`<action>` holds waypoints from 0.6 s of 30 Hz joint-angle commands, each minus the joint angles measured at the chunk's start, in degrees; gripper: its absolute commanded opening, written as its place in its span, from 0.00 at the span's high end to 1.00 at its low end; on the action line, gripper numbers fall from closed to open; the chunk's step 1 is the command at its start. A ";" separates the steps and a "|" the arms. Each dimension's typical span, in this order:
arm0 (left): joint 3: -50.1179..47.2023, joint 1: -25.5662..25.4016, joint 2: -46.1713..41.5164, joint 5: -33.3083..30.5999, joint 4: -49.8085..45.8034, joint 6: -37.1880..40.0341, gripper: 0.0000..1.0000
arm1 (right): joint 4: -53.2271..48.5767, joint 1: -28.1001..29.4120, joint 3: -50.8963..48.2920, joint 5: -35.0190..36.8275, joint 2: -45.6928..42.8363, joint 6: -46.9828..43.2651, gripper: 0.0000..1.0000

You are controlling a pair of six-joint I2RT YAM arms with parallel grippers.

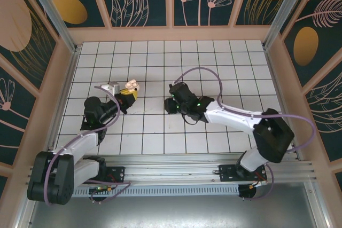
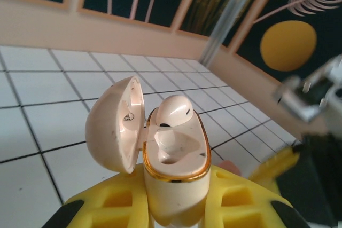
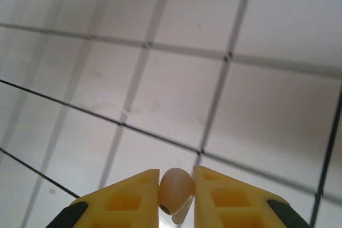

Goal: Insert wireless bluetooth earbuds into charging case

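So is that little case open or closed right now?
Open: the case has its lid swung back, one earbud seated, the other socket empty.

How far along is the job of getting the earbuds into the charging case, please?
Done: one cream earbud sits in the open charging case, which the left gripper holds. In hand: the right gripper is shut on a pinkish earbud. Left: seating it in the empty slot.

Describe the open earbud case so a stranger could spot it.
Over the white gridded table, look at the left gripper, shut on a glossy cream charging case with a gold rim. Its lid stands open with one cream earbud seated inside, unlike the bare peach earbud pinched by the right gripper.
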 commanded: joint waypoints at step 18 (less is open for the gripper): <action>-0.60 -6.69 -5.87 9.46 4.97 10.04 0.92 | 24.84 -0.40 -0.50 -21.51 -11.82 -33.72 0.81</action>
